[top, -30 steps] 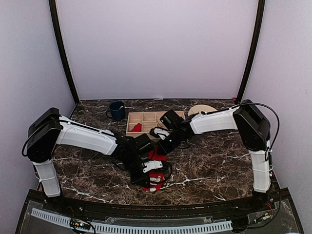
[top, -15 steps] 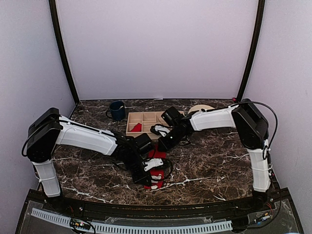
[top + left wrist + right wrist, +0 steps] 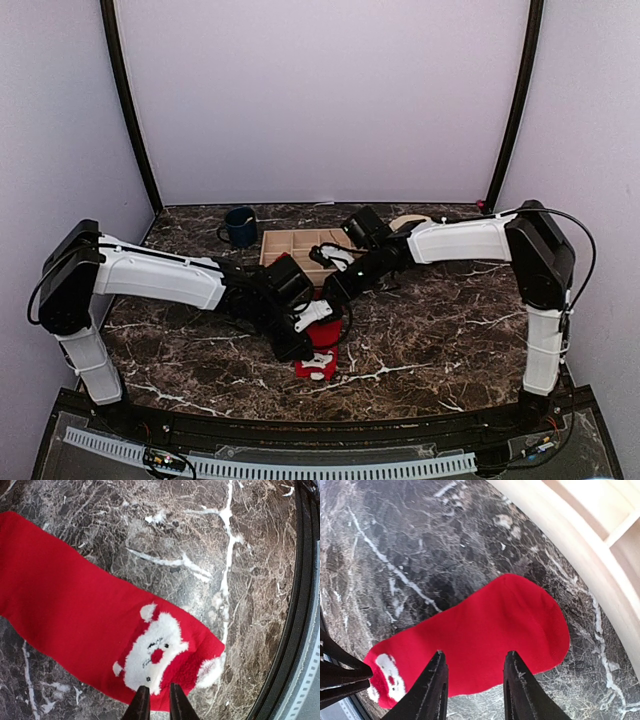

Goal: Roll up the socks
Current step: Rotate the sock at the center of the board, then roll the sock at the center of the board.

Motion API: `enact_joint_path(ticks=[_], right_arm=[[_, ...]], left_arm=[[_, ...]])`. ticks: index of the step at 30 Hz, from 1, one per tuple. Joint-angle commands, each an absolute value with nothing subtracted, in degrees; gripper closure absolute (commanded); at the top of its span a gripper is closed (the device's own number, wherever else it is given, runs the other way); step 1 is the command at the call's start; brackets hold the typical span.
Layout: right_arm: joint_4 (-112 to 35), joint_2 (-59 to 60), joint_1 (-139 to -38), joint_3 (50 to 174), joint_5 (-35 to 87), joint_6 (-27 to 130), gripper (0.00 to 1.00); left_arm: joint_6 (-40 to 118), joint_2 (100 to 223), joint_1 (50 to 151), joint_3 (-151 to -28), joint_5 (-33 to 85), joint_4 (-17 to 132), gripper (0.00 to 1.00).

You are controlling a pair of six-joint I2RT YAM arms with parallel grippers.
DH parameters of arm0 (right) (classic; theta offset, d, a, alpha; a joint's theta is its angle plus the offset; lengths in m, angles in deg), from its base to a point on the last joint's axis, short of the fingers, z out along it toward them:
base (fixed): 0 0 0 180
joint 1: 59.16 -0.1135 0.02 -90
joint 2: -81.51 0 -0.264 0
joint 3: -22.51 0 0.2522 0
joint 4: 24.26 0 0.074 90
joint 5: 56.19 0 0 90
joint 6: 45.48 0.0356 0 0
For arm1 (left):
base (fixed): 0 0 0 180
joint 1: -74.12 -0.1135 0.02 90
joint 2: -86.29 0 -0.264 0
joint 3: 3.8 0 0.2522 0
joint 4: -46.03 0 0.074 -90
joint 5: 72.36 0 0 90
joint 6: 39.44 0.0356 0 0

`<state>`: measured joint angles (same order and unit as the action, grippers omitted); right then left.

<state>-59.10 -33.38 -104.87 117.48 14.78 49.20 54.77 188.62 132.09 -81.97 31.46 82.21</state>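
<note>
Under left wrist, sock (image 3: 85,620) face print; right wrist adds tray (image 3: 570,525) rim.

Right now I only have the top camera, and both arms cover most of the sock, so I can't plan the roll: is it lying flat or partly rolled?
Observer: Flat. The left wrist view shows the sock stretched out, unrolled, on the marble.
Operator: Which end has the print?
Observer: The Santa face is at the end by the left gripper.
Operator: And the right side?
Observer: The right gripper is open above the sock's plain half, whose rounded end lies near the wooden tray.
</note>
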Motion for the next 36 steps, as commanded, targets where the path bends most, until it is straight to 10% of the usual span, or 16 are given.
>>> enact_joint_path(ticks=[1, 12, 19, 36], right_arm=[[-57.0, -30.1, -105.4, 115.7, 13.6, 47.6, 0.63], [-53.5, -17.6, -110.0, 99.0, 26.4, 45.0, 0.57], [-50.2, -8.3, -118.3, 89.8, 36.1, 44.1, 0.54], [-51.5, -14.9, -134.5, 92.0, 51.6, 35.2, 0.5]], left_arm=[[53.3, 184.0, 131.8, -82.2, 30.9, 82.4, 0.83], [42.5, 170.7, 127.1, -70.5, 23.3, 72.3, 0.76], [35.0, 164.2, 125.6, -64.1, 16.5, 65.7, 0.42], [29.1, 159.4, 124.7, -56.0, 14.0, 57.8, 0.32]])
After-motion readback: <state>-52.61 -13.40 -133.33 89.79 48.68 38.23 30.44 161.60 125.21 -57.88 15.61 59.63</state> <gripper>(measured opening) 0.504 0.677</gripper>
